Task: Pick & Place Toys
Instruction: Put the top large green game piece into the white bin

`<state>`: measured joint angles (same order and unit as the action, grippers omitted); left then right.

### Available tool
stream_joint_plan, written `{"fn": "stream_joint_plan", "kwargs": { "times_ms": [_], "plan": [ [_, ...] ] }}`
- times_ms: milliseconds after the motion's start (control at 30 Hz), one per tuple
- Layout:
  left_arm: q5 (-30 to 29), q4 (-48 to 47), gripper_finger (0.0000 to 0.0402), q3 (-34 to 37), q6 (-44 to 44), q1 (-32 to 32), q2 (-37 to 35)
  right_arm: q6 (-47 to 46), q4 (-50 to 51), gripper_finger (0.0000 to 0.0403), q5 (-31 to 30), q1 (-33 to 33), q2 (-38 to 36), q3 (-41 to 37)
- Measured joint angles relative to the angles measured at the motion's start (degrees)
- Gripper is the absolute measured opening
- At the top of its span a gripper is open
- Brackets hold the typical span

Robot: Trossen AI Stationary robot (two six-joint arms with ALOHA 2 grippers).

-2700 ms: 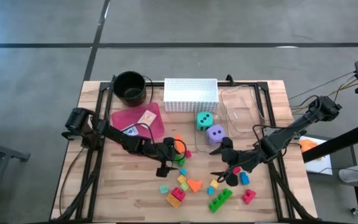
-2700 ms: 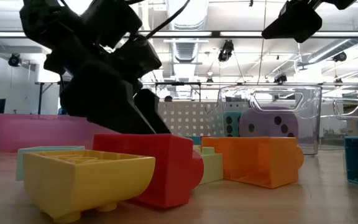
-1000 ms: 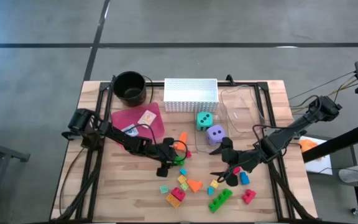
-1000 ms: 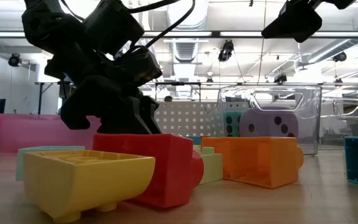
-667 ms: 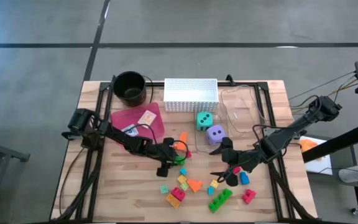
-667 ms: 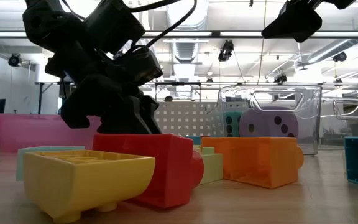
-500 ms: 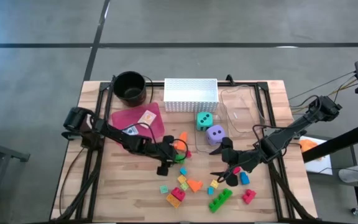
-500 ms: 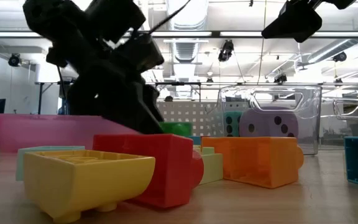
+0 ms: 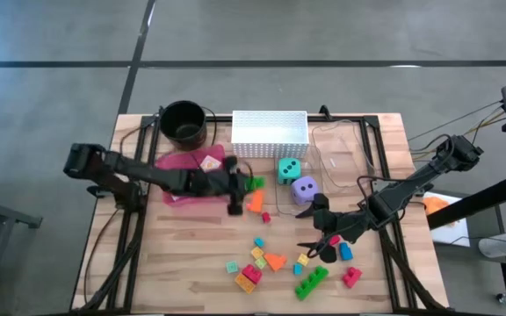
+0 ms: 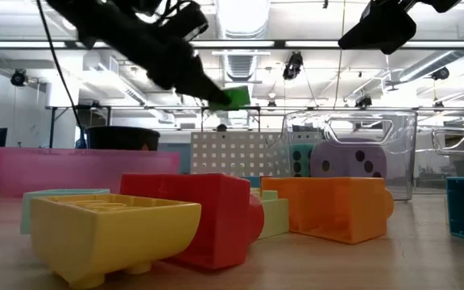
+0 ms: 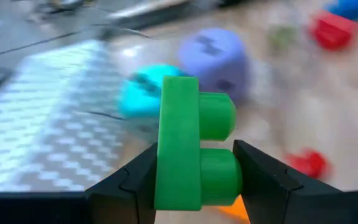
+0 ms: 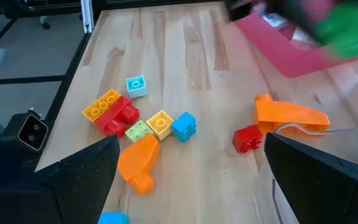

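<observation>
My left gripper (image 9: 246,184) is shut on a green two-stud block (image 11: 191,155), high above the table between the pink tray (image 9: 176,198) and the teal die (image 9: 289,169). In the low view the green block (image 10: 236,97) hangs well above the other toys. An orange block (image 9: 255,202) and a small red one (image 9: 266,217) lie on the table just below it. The purple die (image 9: 305,189) stands next to the teal one. My right gripper (image 9: 323,243) is open over the right-hand blocks, holding nothing. My left gripper pinches the green block between its two fingers, one finger (image 11: 135,183) on the flat side (image 11: 166,174), the other against the studded side (image 11: 225,177). The fingers come from the table's left, slanting slightly down. The block is lifted clear of the table.
A white perforated basket (image 9: 271,132) stands at the far middle, with a black pot (image 9: 183,123) to its left and a clear container (image 9: 341,154) to its right. Several loose blocks (image 9: 262,263) lie near the front edge, among them red (image 10: 208,217), yellow (image 10: 111,234) and orange (image 10: 333,205) ones.
My left gripper has risen from among the blocks with the green block, lifting it clear of the table. It has gone toward the far edge and the white basket and has tipped up nearer to level. The orange block stays on the table.
</observation>
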<state>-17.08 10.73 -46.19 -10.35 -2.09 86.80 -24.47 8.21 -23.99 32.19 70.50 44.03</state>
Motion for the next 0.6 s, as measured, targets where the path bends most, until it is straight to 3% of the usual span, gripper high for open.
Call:
{"fn": "stream_joint_plan", "kwargs": {
  "times_ms": [133,333,467,600],
  "plan": [
    [2.3,0.0,0.0181,-4.8,-0.1,9.2,-0.7,1.9,0.0,0.04,0.0,0.0,0.0,0.0],
    [16.7,-4.0,0.0181,-17.6,4.8,23.1,6.4,2.6,0.4,0.04,0.0,0.0,0.0,0.0],
    [17.8,-13.0,0.0181,-28.2,4.6,28.1,14.3,2.6,0.6,0.04,0.0,0.0,0.0,0.0],
    [20.2,-30.5,0.0181,-40.3,0.7,30.5,22.1,2.7,1.5,0.04,0.0,0.0,0.0,0.0]
  ]
}}
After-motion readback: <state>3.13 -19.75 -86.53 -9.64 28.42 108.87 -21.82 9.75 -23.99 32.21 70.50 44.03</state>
